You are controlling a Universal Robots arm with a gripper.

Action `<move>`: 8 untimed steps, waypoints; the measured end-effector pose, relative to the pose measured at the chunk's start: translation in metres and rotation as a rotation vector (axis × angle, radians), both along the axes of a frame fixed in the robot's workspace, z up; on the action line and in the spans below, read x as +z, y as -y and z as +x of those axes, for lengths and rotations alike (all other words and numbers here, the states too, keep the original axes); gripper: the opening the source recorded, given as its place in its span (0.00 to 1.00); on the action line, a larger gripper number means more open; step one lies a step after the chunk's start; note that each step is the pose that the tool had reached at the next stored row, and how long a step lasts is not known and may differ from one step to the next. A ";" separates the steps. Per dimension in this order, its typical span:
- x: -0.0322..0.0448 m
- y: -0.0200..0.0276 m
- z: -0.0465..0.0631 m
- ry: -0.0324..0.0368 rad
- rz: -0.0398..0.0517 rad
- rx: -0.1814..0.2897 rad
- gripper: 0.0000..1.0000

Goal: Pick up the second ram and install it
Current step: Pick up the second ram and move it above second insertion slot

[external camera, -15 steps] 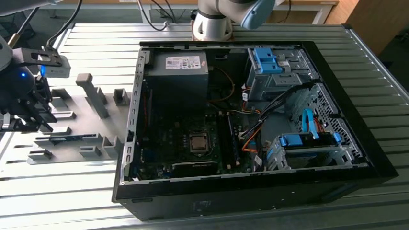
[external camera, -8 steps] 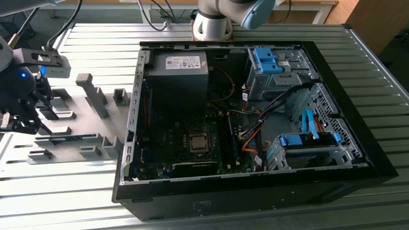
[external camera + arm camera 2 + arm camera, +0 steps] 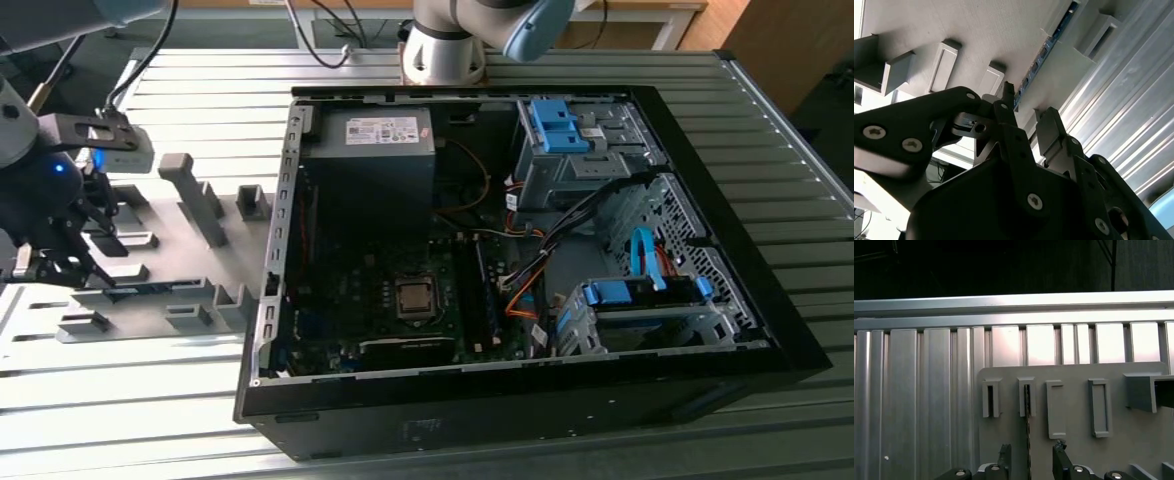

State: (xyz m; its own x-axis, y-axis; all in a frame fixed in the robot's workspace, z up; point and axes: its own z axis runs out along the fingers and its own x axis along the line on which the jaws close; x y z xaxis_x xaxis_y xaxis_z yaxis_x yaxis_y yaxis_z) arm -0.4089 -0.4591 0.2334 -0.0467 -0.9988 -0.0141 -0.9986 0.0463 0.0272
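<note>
**Gripper.** The gripper (image 3: 1030,456) hangs low over a grey holder plate (image 3: 1134,440), its two black fingers (image 3: 1004,456) spread apart. In the first wrist view we see one finger on each side of the second ram (image 3: 1028,432), with a clear gap between each finger and the board, so nothing is pinched.

**Task object.** The second ram stands on its long edge in the holder plate, and we see it edge-on as a thin dark line. One end sits in a slotted block (image 3: 1027,397), and the stick runs from there into the space between the fingers. In the second wrist view the gripper (image 3: 1028,107) points at the same stick (image 3: 1036,62), whose blue-green edge with small dark chips lies along a groove between raised grey blocks.

**Surroundings.** In the exterior view the gripper (image 3: 60,262) is at the exterior view's left, above the holder plate (image 3: 160,215), which carries several upright grey blocks (image 3: 200,200). The plate lies on a ribbed aluminium tabletop (image 3: 134,400). Just beside it, toward the exterior view's right, an open computer case (image 3: 534,415) lies on its side. Inside the case we see the motherboard (image 3: 415,297), a dark power supply (image 3: 380,140) and bright blue drive-bay latches (image 3: 558,125).
</note>
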 end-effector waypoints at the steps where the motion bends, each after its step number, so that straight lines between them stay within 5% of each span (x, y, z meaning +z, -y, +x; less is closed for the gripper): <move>1: -0.0018 0.0000 0.000 0.0001 0.0000 0.000 0.45; 8: -0.0145 0.0001 0.000 0.0002 0.0001 0.000 0.45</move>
